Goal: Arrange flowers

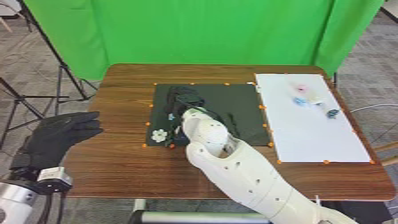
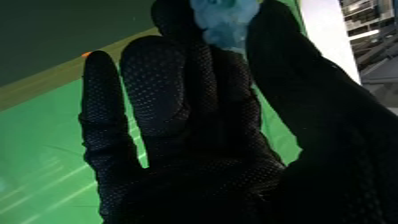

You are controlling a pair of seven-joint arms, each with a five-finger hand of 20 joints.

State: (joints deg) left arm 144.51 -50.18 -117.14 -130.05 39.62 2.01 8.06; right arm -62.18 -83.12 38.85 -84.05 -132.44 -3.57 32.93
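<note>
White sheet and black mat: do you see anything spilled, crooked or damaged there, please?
Nothing stands out. The sheet and the mat lie flat side by side, with no visible spill or tear. The right hand and its arm cover part of the mat, so that part I cannot judge.

The mat [image 1: 240, 97] has a flower [image 1: 159, 135] at near left, a sheet [image 1: 322, 142] with more flowers [image 1: 301, 89] to its right, a curtain [image 1: 204, 35] behind.

The table [image 1: 120, 170] is grained wood; the curtain [image 1: 213, 37], cloth; the black mat [image 1: 238, 100], matt.
</note>
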